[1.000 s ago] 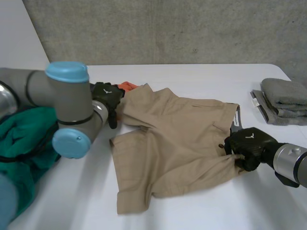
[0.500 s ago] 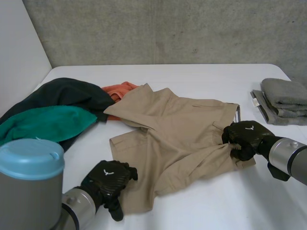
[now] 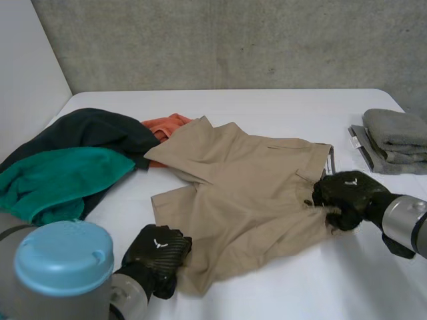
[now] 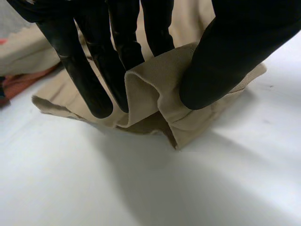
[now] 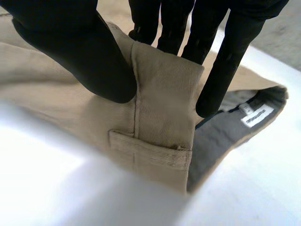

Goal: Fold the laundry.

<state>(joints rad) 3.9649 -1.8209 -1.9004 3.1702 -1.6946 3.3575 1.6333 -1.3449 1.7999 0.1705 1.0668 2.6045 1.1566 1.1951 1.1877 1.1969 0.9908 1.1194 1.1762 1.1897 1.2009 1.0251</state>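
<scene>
Two hands are on one pair of tan shorts (image 3: 243, 190), which lies spread across the middle of the white table (image 3: 280, 107), waistband to the robot's right and legs to its left.

Down at the near leg, the left hand (image 3: 157, 250) has the hem corner. From its wrist camera the fingers (image 4: 94, 75) sit together behind a raised fold of tan cloth and the thumb (image 4: 221, 61) presses in from the other side: a firm pinch, with the hem bunched up off the table.

Over on the other side, the right hand (image 3: 347, 193) is at the near end of the waistband. Its wrist camera shows the thumb (image 5: 80, 52) on one face of the band and the fingers (image 5: 225, 66) on the other, so the band is clamped between them. A belt loop (image 5: 150, 150) sits just below the grip. Beside it the grey inner lining shows, with a white label (image 5: 256, 116).

Behind the left hand is a heap of clothes: a dark garment (image 3: 93, 133), a teal garment (image 3: 60, 177) lying over it, and an orange garment (image 3: 167, 125) tucked under the far leg of the shorts. Folded grey towels (image 3: 400, 137) are stacked at the right edge of the table, well apart from the shorts.
</scene>
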